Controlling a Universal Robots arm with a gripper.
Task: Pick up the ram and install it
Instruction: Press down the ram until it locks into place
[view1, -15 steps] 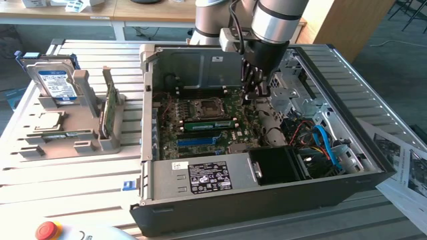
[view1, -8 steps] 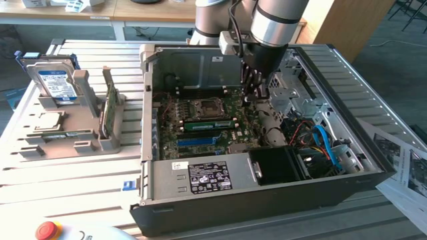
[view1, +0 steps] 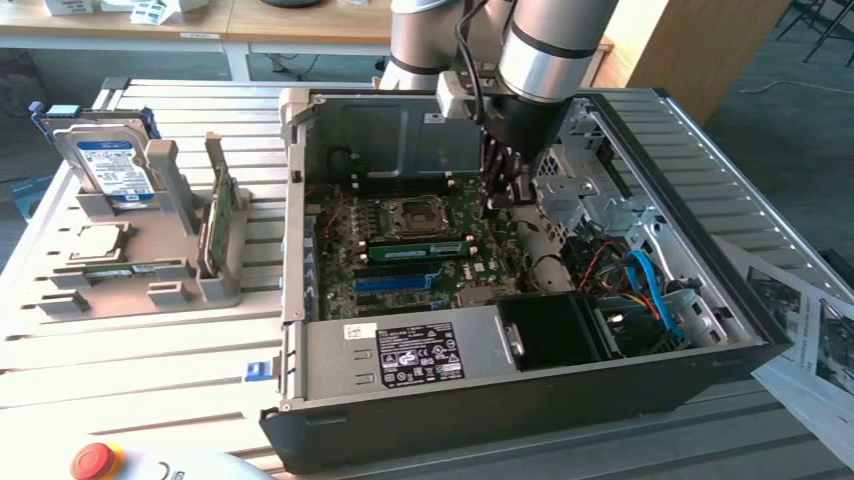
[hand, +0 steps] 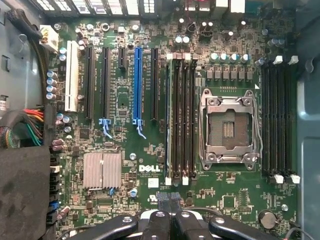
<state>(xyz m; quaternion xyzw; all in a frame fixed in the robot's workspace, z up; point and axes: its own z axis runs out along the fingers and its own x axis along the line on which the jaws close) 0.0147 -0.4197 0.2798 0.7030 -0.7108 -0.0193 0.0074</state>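
The ram (view1: 216, 212), a thin green stick, stands on its edge in the grey holder (view1: 160, 270) at the exterior view's left, outside the computer case. My gripper (view1: 501, 198) hangs inside the open case (view1: 534, 400), over the motherboard (view1: 400, 290) and far from that stick. In the wrist view the gripper (hand: 170, 212) is shut, its black fingers (hand: 159, 220) pressed together with nothing between them. It sits just off the end of the black memory slots (hand: 181, 120) beside the empty processor socket (hand: 229, 127). Another green stick (view1: 420, 248) sits seated in a slot on the board.
The holder also carries a blue-labelled hard drive (view1: 110, 165) and a square silver processor (view1: 96, 240). Inside the case lie the power supply (view1: 414, 355), a black fan block (view1: 561, 330) and loose cables (view1: 647, 285). A red button (view1: 94, 460) sits at the table's front.
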